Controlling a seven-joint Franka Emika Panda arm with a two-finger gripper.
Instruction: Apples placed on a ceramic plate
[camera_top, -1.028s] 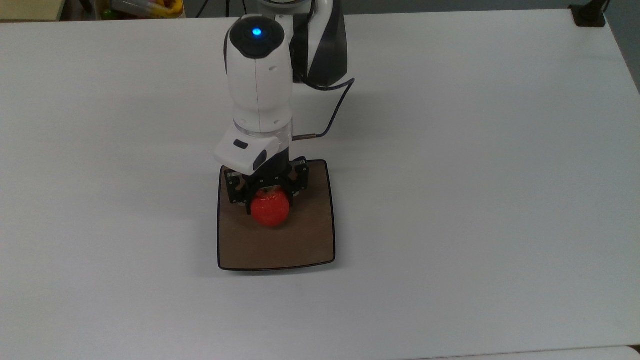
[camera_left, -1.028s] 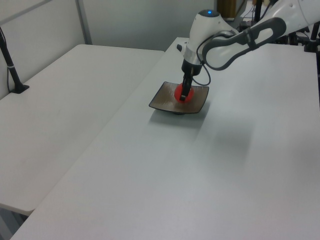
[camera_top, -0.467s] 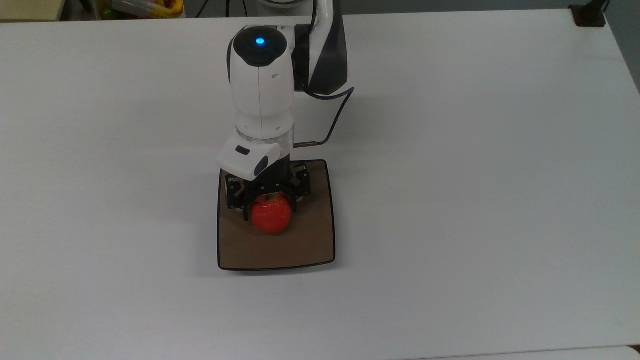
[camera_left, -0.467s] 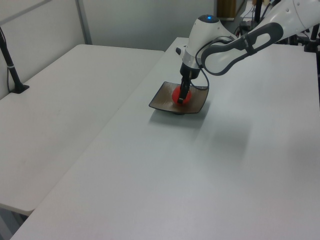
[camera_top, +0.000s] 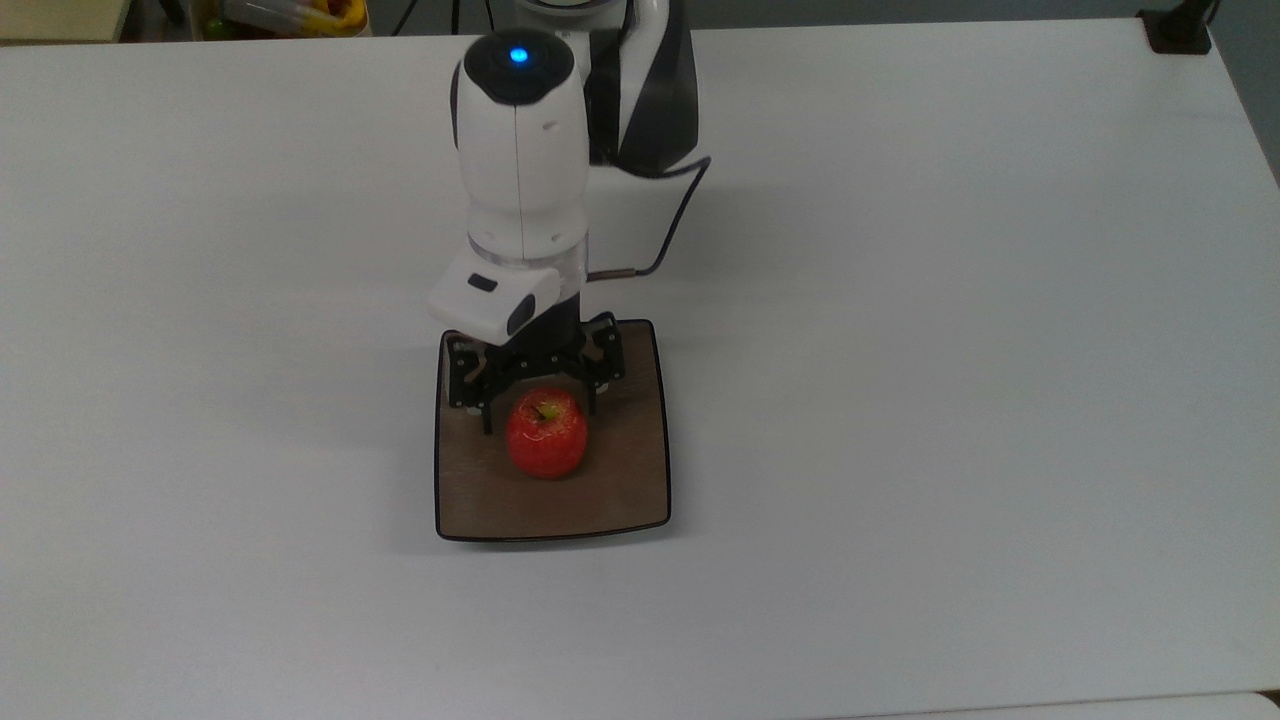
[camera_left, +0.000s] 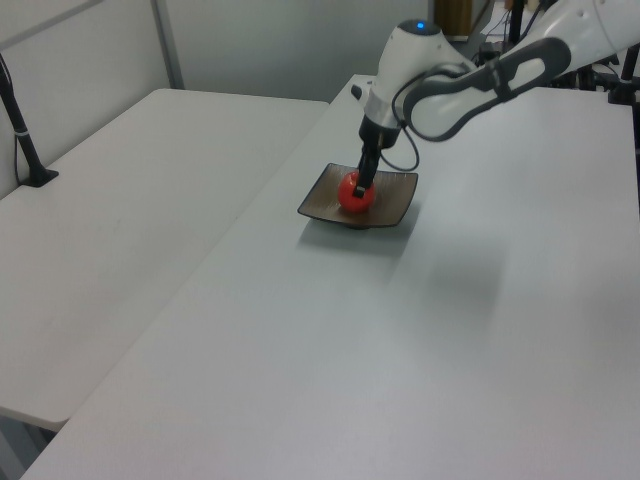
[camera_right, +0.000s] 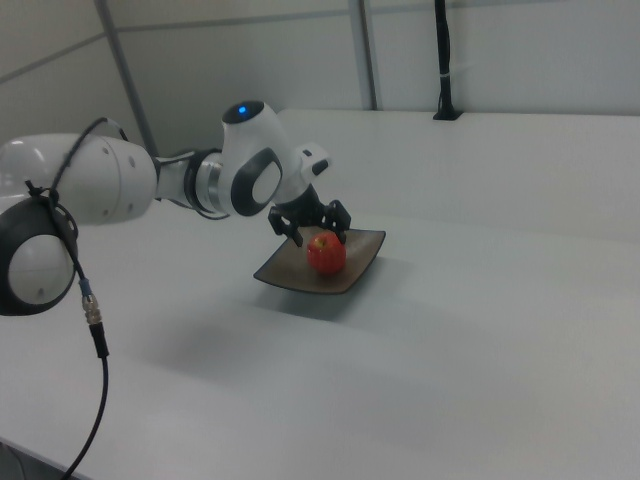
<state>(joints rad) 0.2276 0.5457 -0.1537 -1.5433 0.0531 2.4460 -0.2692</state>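
Your hand hangs open just above the apple, which sits free on the ceramic plate; placement looks done.

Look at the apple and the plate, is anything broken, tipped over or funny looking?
Nothing stands out. The apple sits upright on the brown plate, stem dimple up, near the middle. The plate lies flat on the white table, with no chips or spills to be seen. The gripper hangs just above the apple, fingers open.
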